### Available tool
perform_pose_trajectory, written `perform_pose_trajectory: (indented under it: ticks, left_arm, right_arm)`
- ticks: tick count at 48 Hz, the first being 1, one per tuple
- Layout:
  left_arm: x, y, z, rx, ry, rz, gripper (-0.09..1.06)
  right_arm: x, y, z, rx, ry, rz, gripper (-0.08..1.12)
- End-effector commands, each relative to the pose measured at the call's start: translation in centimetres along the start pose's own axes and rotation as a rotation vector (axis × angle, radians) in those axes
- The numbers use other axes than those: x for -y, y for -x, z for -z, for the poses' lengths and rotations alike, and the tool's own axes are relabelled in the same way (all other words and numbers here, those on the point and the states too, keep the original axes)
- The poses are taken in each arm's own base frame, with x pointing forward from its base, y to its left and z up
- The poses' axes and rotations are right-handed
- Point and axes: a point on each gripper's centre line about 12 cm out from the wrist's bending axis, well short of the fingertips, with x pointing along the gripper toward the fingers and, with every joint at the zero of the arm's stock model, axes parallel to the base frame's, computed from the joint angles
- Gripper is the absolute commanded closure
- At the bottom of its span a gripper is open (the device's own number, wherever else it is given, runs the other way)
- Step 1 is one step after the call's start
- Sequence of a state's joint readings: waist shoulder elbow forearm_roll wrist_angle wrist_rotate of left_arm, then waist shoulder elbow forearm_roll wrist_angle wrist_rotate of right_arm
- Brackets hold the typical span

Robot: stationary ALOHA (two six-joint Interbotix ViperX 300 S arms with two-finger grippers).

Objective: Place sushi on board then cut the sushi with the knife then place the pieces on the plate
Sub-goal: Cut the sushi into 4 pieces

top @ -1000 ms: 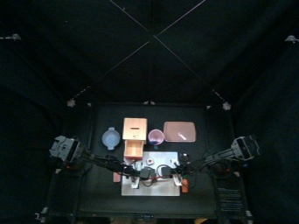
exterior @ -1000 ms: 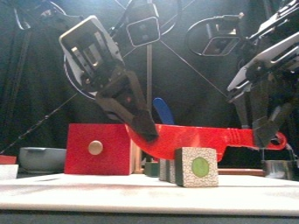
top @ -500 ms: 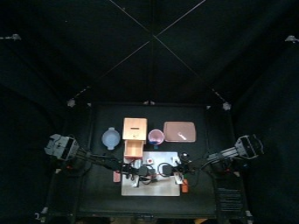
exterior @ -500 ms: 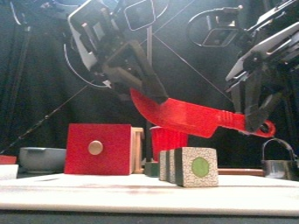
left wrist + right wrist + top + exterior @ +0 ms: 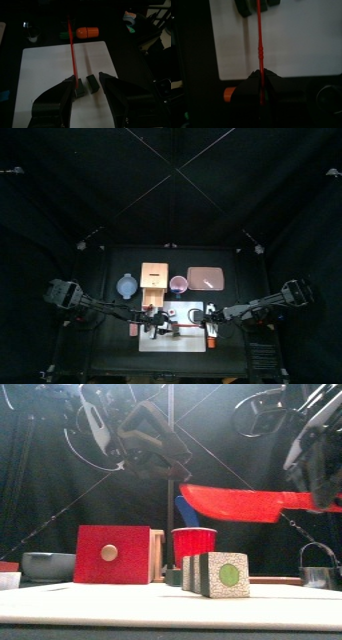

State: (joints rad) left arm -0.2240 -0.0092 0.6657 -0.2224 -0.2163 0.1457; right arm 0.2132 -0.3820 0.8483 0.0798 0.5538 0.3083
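Well above the sushi [image 5: 221,574], right fingers [image 5: 252,88] pinch the red knife [image 5: 241,502].

You'll find sushi roll [image 5: 217,575] on cutting board [image 5: 181,340], at table front. Behind board, left to right, you have: bowl [image 5: 127,285], wooden box [image 5: 154,276], cup [image 5: 178,283], tray [image 5: 205,277]. Cup just beside box. Toy knife [image 5: 247,502] level in air above roll, coming in from right side.
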Motion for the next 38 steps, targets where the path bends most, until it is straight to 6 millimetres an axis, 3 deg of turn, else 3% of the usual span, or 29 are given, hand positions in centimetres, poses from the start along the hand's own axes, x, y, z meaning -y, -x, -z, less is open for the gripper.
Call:
perform_pose_trajectory:
  ticks: [1, 11, 19, 38]
  left_arm:
    - [-0.5, 0.7, -1.5, 0.089, -0.005, -0.017, 0.17]
    - [-1.0, 0.7, -1.4, 0.134, -0.043, -0.037, 0.17]
    - [-1.0, 0.4, -1.0, 0.123, -0.052, -0.038, 0.17]
    - [-1.1, 0.7, -0.2, 0.106, -0.054, -0.039, 0.18]
  right_arm:
    - [-0.9, 1.6, 0.6, 0.015, -0.154, -0.111, 0.62]
    - [-1.5, 2.6, 4.0, 0.004, -0.48, -0.298, 0.61]
    - [-0.8, 2.2, 5.3, 0.033, -0.775, -0.349, 0.61]
    - [0.6, 1.0, 4.7, 0.087, -1.058, -0.257, 0.61]
